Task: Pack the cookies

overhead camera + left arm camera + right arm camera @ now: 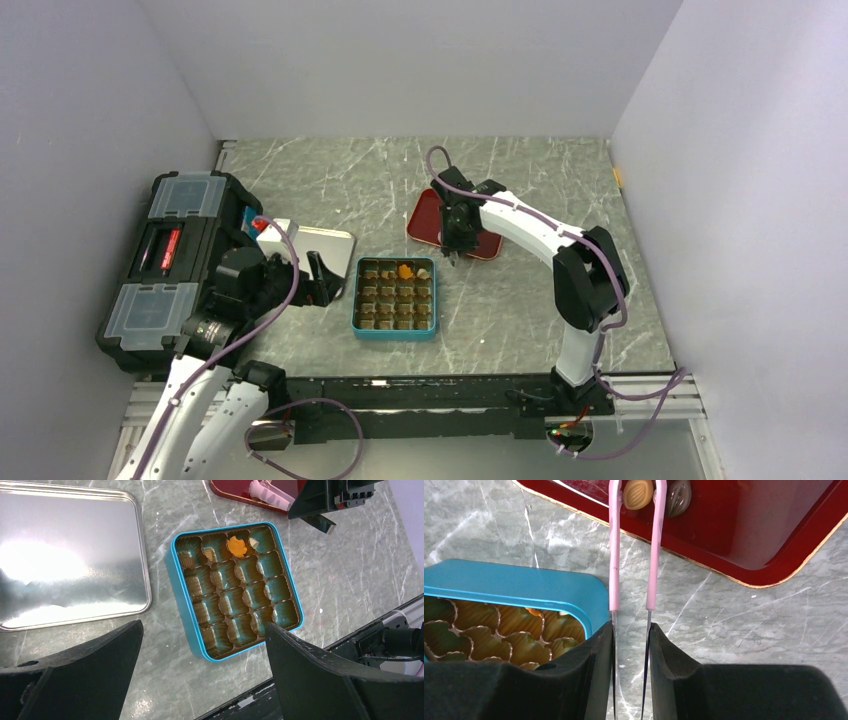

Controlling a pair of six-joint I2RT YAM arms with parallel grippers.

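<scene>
The teal tin (394, 336) sits mid-table with an orange flower cookie (237, 546), a pale cream lump (254, 543) and two small brown pieces (186, 558) in its far row. My right gripper (630, 630) is shut on thin pink tongs (614, 555). The tong tips straddle a tan cookie (638, 493) on the red tray (749, 540). A dark-brown cookie (679, 497) lies right beside it. My left gripper (203, 625) hovers wide open to the left of the tin and holds nothing.
The tin's shiny lid (70, 555) lies flat to the left of the tin. A black toolbox (165, 260) stands at the table's left edge. The red tray (425, 215) lies behind the tin, to its right.
</scene>
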